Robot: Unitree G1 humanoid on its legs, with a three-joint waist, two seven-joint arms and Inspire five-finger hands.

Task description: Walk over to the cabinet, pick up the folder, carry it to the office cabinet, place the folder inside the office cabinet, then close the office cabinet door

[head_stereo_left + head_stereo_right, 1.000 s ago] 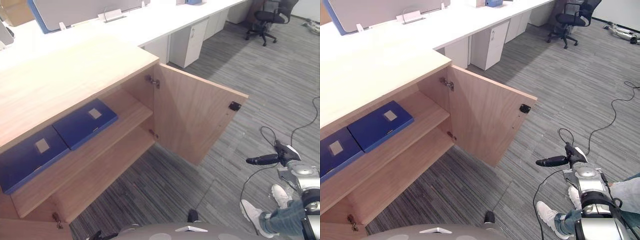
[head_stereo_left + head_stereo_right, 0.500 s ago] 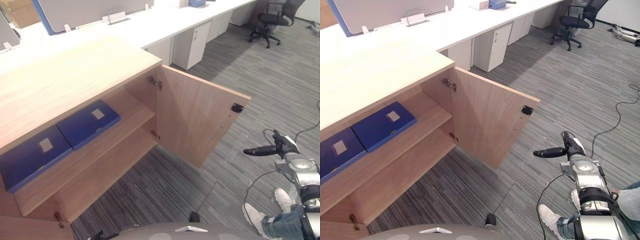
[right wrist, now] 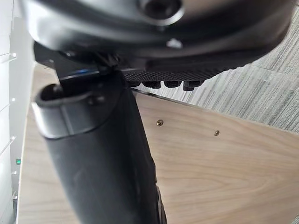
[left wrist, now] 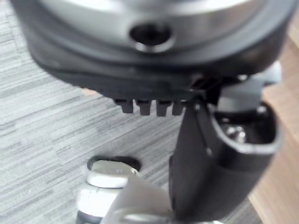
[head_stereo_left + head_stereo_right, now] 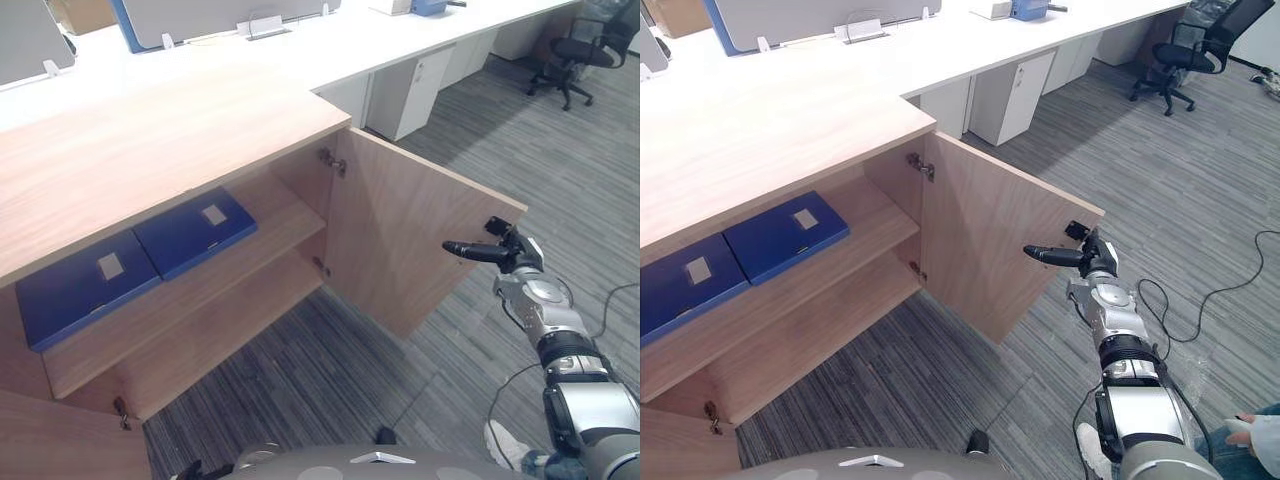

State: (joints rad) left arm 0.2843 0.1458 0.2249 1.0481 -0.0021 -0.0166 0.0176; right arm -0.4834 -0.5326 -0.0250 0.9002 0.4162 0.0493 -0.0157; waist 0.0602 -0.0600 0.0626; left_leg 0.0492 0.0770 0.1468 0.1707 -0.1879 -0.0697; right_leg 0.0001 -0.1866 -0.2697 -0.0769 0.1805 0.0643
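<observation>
Two blue folders lie flat side by side on the upper shelf of the open wooden cabinet [image 5: 150, 150], one [image 5: 195, 232] to the right of the other [image 5: 80, 290]. The cabinet door [image 5: 400, 240] swings out toward me, its inner face showing. My right hand [image 5: 492, 252] is open at the door's free edge, its thumb pointing across that face, its fingers at the edge; I cannot tell whether they touch it. The right wrist view shows the thumb [image 3: 103, 154] just off the wooden panel [image 3: 224, 177]. My left hand [image 4: 201, 154] hangs open over the carpet, holding nothing.
A lower shelf [image 5: 230, 330] runs beneath the folders. Long white desks [image 5: 330, 50] with white drawer units [image 5: 420, 90] stand behind the cabinet. An office chair [image 5: 575, 60] is at the far right. A person's shoe [image 5: 500, 440] shows at the lower right on the grey carpet.
My right hand has risen and moved left, from low over the carpet to the door's free edge. The camera has also shifted.
</observation>
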